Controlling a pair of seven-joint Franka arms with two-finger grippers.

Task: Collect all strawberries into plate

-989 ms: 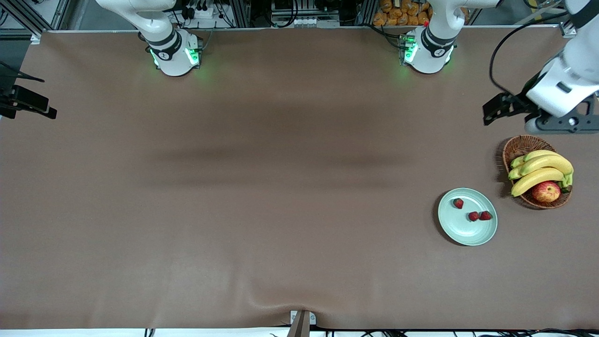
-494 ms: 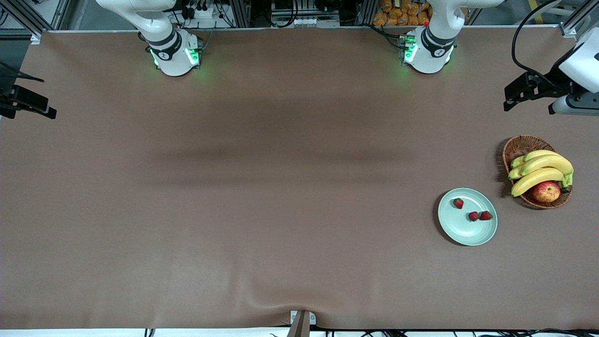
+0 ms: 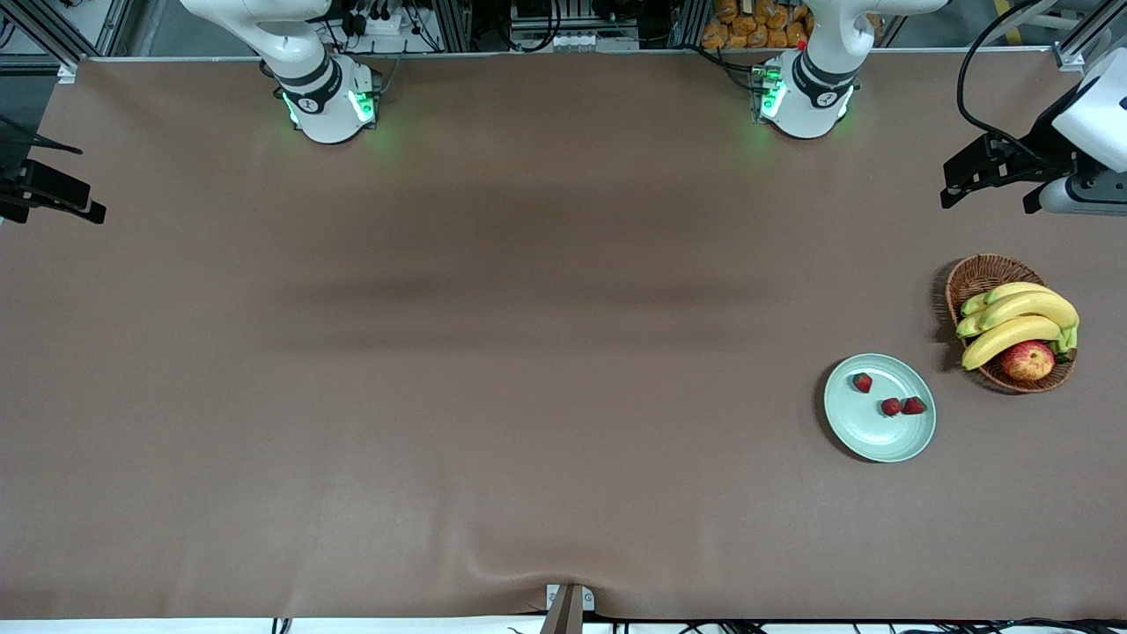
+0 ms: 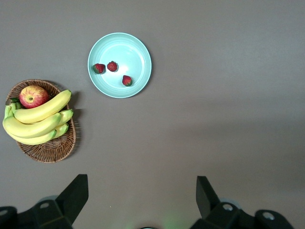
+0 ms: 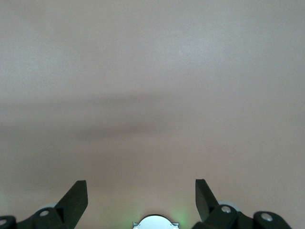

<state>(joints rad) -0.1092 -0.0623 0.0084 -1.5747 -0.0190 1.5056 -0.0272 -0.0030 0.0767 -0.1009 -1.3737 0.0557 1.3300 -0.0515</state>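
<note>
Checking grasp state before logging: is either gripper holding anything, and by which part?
Nothing is held. The left gripper and the right gripper are both open and empty; all three strawberries lie on the plate.

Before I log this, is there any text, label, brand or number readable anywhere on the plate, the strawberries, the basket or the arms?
None readable.
Plate, strawberries and wicker basket: no print or label shows.
Arm bases: each has a small dark round mark, too small to read.
Left gripper and right gripper, both open: no markings show.
</note>
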